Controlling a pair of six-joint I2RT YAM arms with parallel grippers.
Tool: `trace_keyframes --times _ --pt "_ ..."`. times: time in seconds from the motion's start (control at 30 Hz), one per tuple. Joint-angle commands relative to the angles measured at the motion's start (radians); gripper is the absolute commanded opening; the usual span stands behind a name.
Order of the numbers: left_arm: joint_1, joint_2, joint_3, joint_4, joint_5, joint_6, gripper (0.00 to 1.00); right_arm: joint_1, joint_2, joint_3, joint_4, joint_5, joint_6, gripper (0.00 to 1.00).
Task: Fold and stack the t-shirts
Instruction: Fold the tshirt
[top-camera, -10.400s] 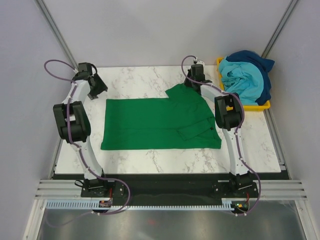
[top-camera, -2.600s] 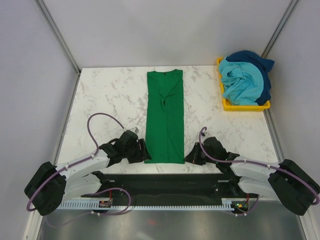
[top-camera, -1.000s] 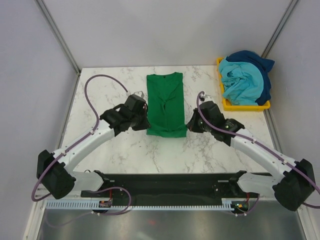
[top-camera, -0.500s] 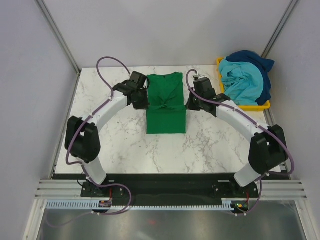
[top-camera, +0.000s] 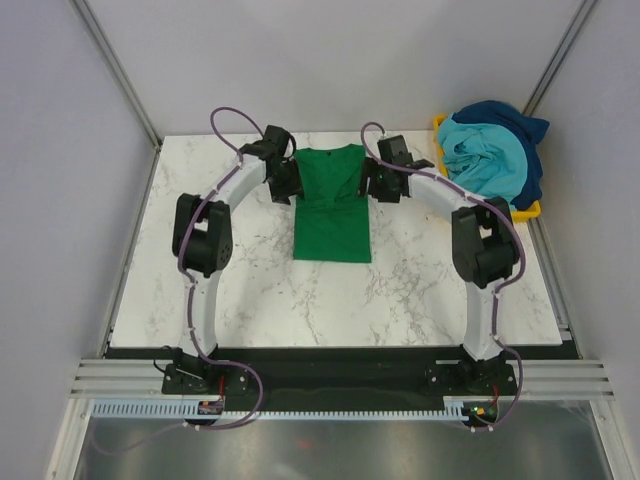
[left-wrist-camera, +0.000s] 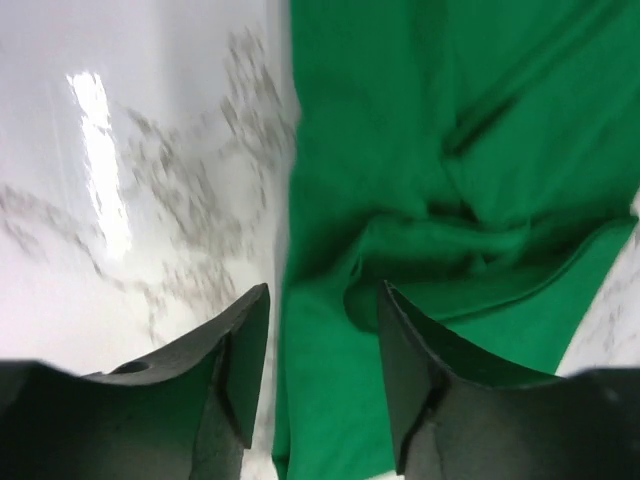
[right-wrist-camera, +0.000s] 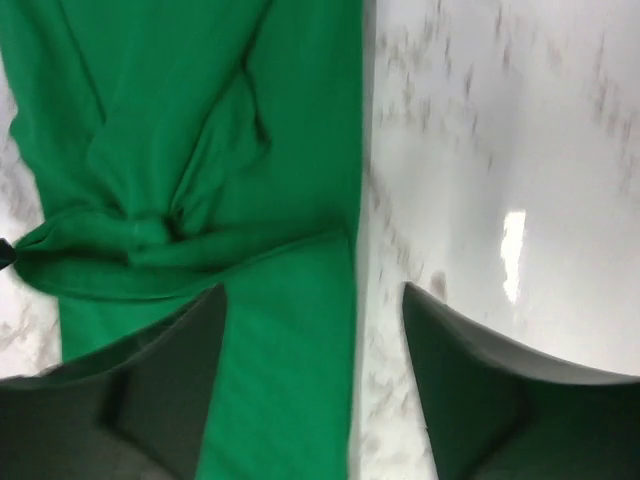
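Observation:
The bright green t-shirt (top-camera: 332, 225) lies folded into a short rectangle at the back middle of the marble table, with a bunched fold line across its middle (left-wrist-camera: 450, 240) (right-wrist-camera: 150, 235). My left gripper (top-camera: 287, 185) (left-wrist-camera: 322, 370) hovers open over the shirt's left edge. On the other side, my right gripper (top-camera: 372, 185) (right-wrist-camera: 315, 370) stands open over the right edge. Cloth lies under both pairs of jaws and is not pinched. The light turquoise t-shirt (top-camera: 480, 160) and the dark blue t-shirt (top-camera: 510, 115) are heaped at the back right.
The two heaped shirts sit in a yellow plastic bin (top-camera: 495, 212) at the table's back right corner. White marble tabletop (top-camera: 200, 280) shows to the left, right and front of the green shirt. Grey walls close in on both sides.
Both arms carried the green shirt's near hem toward the collar, halving its length. The two grippers, shut on the cloth before, have opened and let it go.

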Motion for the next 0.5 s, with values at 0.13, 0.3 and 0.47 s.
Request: trace_keyframes --times 0.13,0.3,0.47 --pt "0.067 0.137 0.472 -0.243 0.066 0.072 0.65 -0.067 0.111 0.412 -0.150 -0.013 -0.012 0.89" --pt "0.064 -0.081 0.102 -0.161 0.034 0.040 0.64 -0.065 -0.110 0.094 -0.026 -0.082 0.023 0.91" --pt "0.058 -0.383 -0.363 0.086 0.150 -0.004 0.63 -0.060 -0.340 -0.406 0.166 -0.226 0.123 0.90"
